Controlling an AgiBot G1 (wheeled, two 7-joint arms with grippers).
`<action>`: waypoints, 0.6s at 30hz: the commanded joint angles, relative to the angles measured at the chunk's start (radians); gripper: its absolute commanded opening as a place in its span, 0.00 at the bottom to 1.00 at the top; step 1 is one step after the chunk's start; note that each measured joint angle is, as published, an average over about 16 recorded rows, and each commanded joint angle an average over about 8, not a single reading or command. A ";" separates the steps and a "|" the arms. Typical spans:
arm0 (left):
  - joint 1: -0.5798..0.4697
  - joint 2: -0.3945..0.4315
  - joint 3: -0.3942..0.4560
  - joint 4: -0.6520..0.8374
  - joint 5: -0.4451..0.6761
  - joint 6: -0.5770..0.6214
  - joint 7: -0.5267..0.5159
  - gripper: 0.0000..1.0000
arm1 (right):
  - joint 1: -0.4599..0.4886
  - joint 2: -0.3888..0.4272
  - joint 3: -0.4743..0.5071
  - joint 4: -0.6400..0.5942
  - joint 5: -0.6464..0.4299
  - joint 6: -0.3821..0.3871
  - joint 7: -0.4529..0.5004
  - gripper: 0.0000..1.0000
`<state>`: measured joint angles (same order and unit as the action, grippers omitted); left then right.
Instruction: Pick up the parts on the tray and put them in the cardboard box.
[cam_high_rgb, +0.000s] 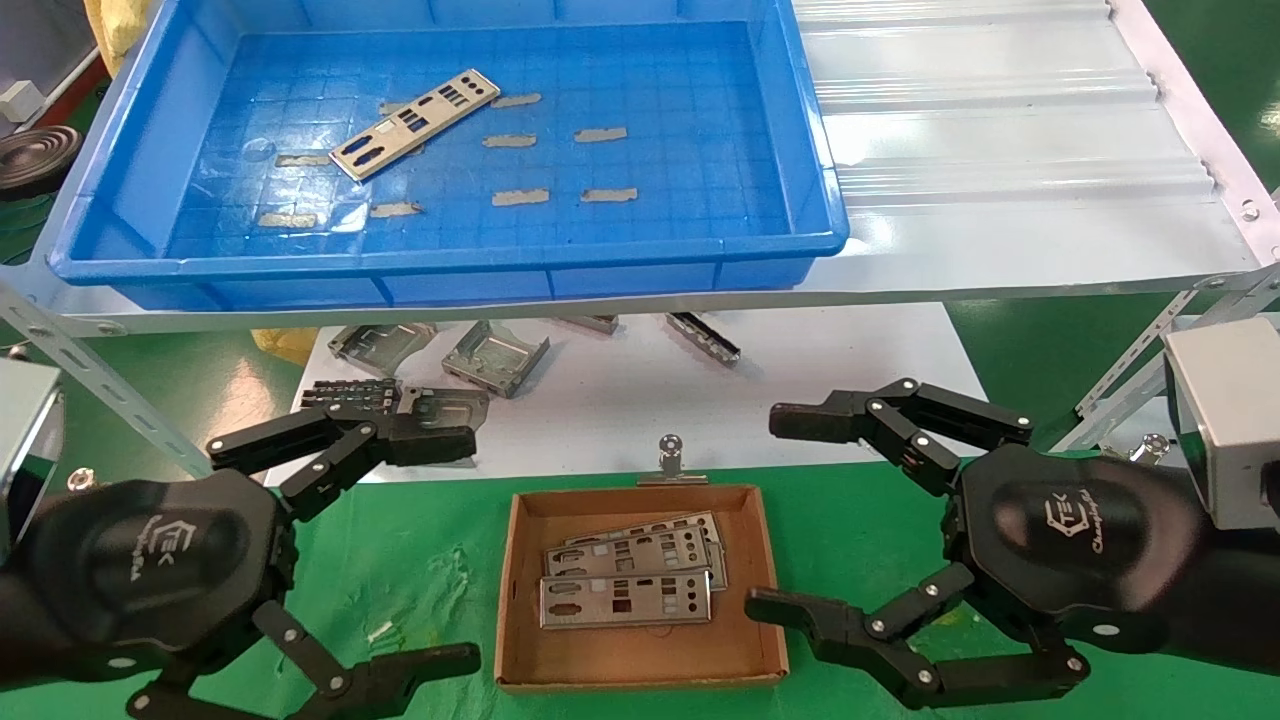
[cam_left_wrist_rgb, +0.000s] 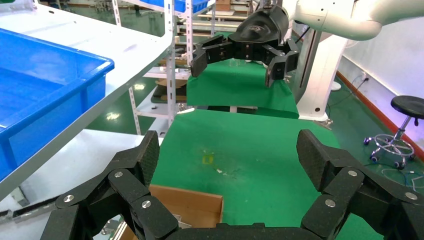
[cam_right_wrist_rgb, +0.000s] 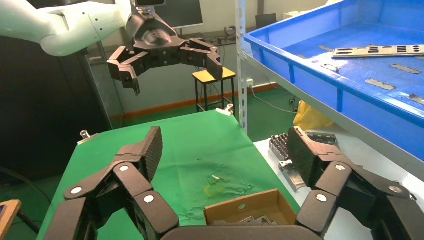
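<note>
**Lifting the last thin plate off the tray floor**

Waiting in the blue tray (cam_high_rgb: 800, 130) is one remaining part, a punched metal plate (cam_high_rgb: 415, 123), lying flat and diagonal on the grid floor toward the tray's far left, among the beige tape strips (cam_high_rgb: 521, 197). Three more plates (cam_high_rgb: 625, 572) already lie stacked in the cardboard box (cam_high_rgb: 520, 600), which sits on the green mat in front of the tray, below its shelf.

Both claws hang low on either side of the box, well short of the tray. The left gripper (cam_high_rgb: 420, 550) is spread wide and holds nothing; the right gripper (cam_high_rgb: 775, 515) is likewise released and empty.

The plate looks light, stiff and slick, with thin edges that lie tight against the tray floor, so a straight pinch from above will likely skate off. The better hold is probably across its narrow width near the middle, fingertips catching both long edges, or tipping one end up first. Its many cutouts suggest it could bend if squeezed hard at one end. Folded grey brackets (cam_high_rgb: 495, 355) lie on the white sheet under the tray and are not to be taken.
</note>
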<state>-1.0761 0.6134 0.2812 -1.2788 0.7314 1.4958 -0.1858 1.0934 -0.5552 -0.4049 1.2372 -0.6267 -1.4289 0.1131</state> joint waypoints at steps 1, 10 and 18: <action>0.000 0.000 0.000 0.000 0.000 0.000 0.000 1.00 | 0.000 0.000 0.000 0.000 0.000 0.000 0.000 0.00; 0.000 0.000 0.000 0.000 0.000 0.000 0.000 1.00 | 0.000 0.000 0.000 0.000 0.000 0.000 0.000 0.00; 0.000 0.000 0.000 0.000 0.000 0.000 0.000 1.00 | 0.000 0.000 0.000 0.000 0.000 0.000 0.000 0.00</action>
<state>-1.0761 0.6134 0.2812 -1.2788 0.7314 1.4958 -0.1858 1.0934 -0.5552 -0.4049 1.2372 -0.6267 -1.4289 0.1131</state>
